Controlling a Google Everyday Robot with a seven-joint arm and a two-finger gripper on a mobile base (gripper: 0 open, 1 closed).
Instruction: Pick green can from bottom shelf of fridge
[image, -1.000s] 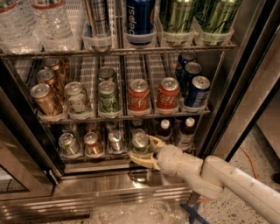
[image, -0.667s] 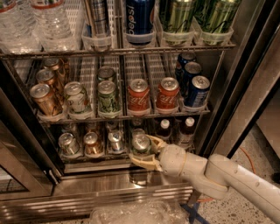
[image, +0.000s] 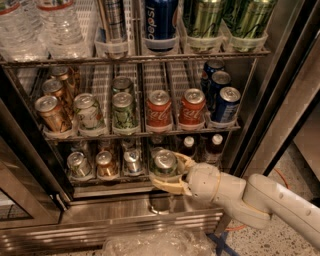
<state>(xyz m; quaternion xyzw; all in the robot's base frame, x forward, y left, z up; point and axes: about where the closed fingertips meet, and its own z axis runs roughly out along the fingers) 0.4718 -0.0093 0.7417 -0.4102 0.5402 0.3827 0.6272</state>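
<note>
Cream-coloured claw (image: 168, 174), reaching in from the lower right, is gripping the green can (image: 165, 162) with one finger closed against each side, at the front edge of the bottom shelf (image: 107, 189) of the fridge (image: 125, 220). The can is standing upright, just right of a silver can (image: 132, 161) and in front of two dark bottles (image: 189, 146). Withdrawal appears to be the step in hand. It is best done by gripping firmly, lifting only slightly because the rack of Coca-Cola cans (image: 159, 107) is sitting close overhead, and pulling straight out so that no neighbour is being knocked.
</note>
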